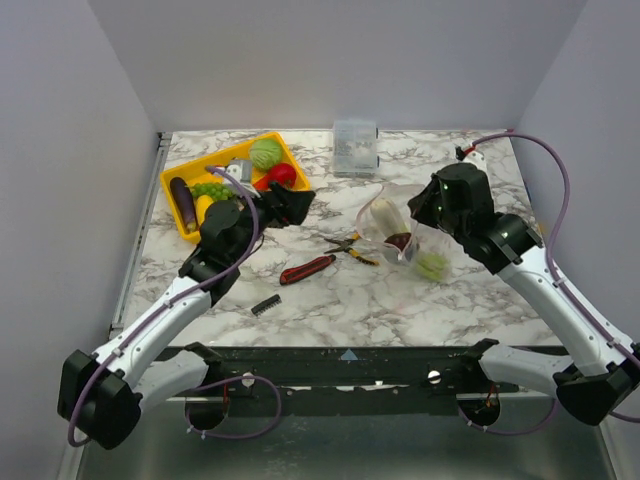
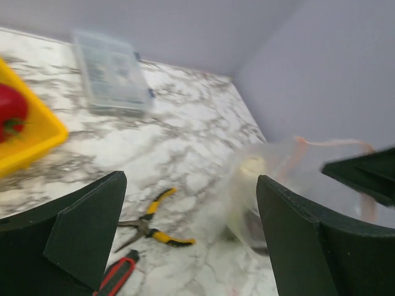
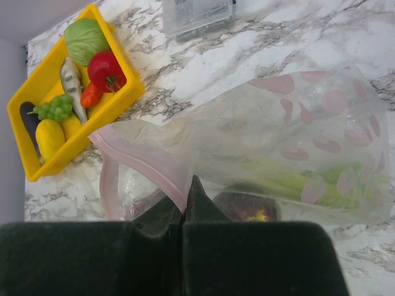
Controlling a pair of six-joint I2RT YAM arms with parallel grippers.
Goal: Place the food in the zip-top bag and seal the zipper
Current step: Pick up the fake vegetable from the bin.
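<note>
The right claw (image 3: 185,206) was fully shut and pinched the rim of the bag (image 3: 278,135) just beside the pink zipper (image 3: 145,157). I judge that it lifted the rim so that the mouth gaped toward the left of the frame, where the next piece would come from. The left claw (image 2: 191,240) stood wide open with nothing between its fingers. In the top view it was left of centre, near the right corner of the yellow tray (image 1: 215,155), and the bag lay to its right, near but apart from it. The pliers (image 1: 350,248) and the knife (image 1: 307,268) lay on the table below that gap. Inside the bag a pale green celery (image 3: 290,185) was visible, with a dark piece under it that I cannot name. The other food was in the tray at the upper left: cabbage (image 3: 85,38), tomato (image 3: 105,69), fish (image 3: 71,86), grapes (image 3: 55,108), yellow fruit (image 3: 49,137) and eggplant (image 1: 182,200). So, in my judgement, the filling was only partly done, and the zipper was not yet sealed.
</note>
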